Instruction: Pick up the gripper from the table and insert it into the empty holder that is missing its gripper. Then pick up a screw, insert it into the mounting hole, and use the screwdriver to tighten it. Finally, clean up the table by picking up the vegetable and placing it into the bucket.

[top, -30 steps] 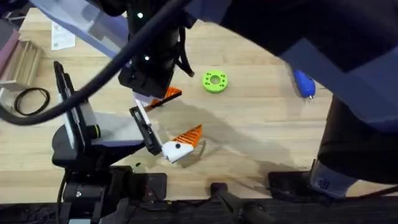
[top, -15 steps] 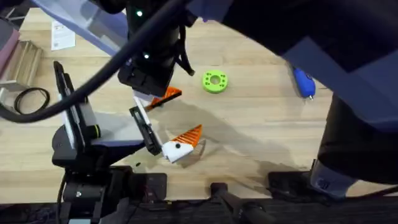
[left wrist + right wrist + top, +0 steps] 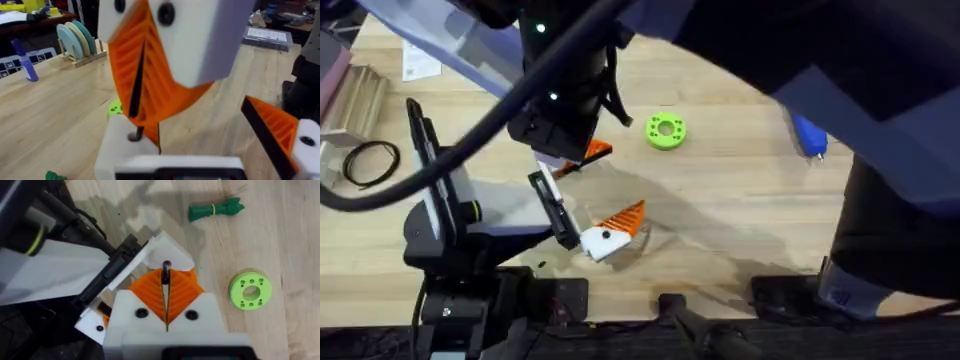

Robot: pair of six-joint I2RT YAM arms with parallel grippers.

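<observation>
Two loose things lie near the right pincer [image 3: 165, 311]: a lime-green ring disc [image 3: 250, 290] just beside it and the vegetable [image 3: 215, 209] farther off on the worktop [image 3: 740, 210]. The screwdriver [image 3: 808, 134] rests well apart. Nothing has visibly shifted over the last second. The right pincer's orange pads are pressed together on a thin metal screw [image 3: 165, 275] over the holder [image 3: 167, 255]. The left pincer [image 3: 610, 232] is spread open, holding nothing.
</observation>
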